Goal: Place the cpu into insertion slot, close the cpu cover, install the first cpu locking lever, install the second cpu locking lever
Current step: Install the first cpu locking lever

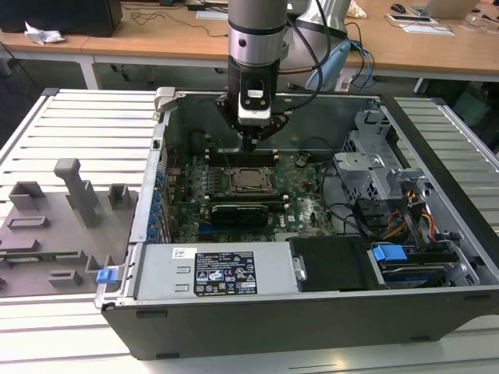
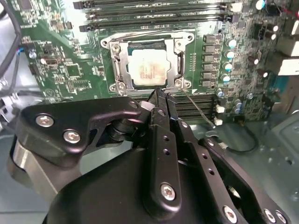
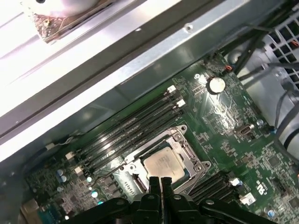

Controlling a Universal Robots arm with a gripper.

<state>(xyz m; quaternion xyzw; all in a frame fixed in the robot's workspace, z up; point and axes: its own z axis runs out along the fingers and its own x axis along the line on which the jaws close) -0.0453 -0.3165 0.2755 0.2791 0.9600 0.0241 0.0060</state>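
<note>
Hovering with the end effector [image 1: 251, 142] just above the insertion slot [image 2: 145, 45]; the locking levers look like the step in hand.

The cpu [image 2: 148, 70] lies flat inside the insertion slot, and the cpu cover [image 2: 122, 65] appears to be down over the slot's rim, framing the chip in its window. In both wrist views the end effector's fingers [image 3: 154, 186] are together with nothing between them, their tips poised at the slot's edge. A thin wire lever [image 2: 198, 109] runs out from one corner of the slot across the motherboard [image 2: 60, 70]; whether it is latched I cannot tell. I judge placing and covering done. The lever work calls for the joined tips to bear on the thin wire beside the slot, clear of the chip's top.
</note>
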